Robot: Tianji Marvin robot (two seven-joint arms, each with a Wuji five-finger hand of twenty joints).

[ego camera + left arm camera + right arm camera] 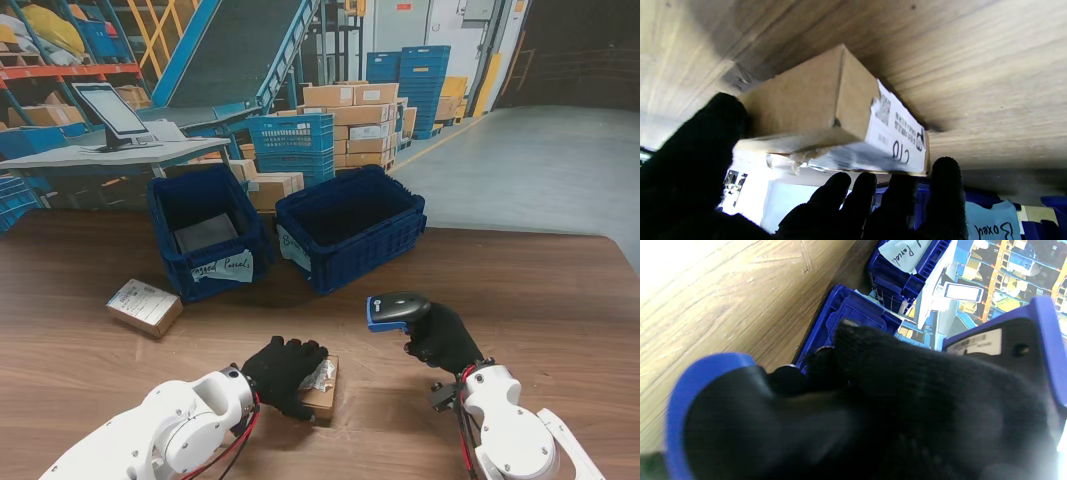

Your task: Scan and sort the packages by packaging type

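A small cardboard box (325, 392) with a white shipping label lies on the wooden table near me. My left hand (283, 372), in a black glove, covers its left part and is open around it. In the left wrist view the box (813, 100) sits between my thumb (696, 153) and my fingertips (942, 180), and its label (897, 133) faces the fingertips. My right hand (442, 338) is shut on a blue and black barcode scanner (396, 309), held above the table to the right of the box. The scanner's head points left, towards the box.
Two blue bins stand farther from me. The left bin (168, 222) bears a "Bagged Parcel" label and holds a grey bag; the right bin (395, 240) is labelled "Boxed" (993, 226). A second cardboard box (145, 306) lies at the left. Warehouse shelving stands behind.
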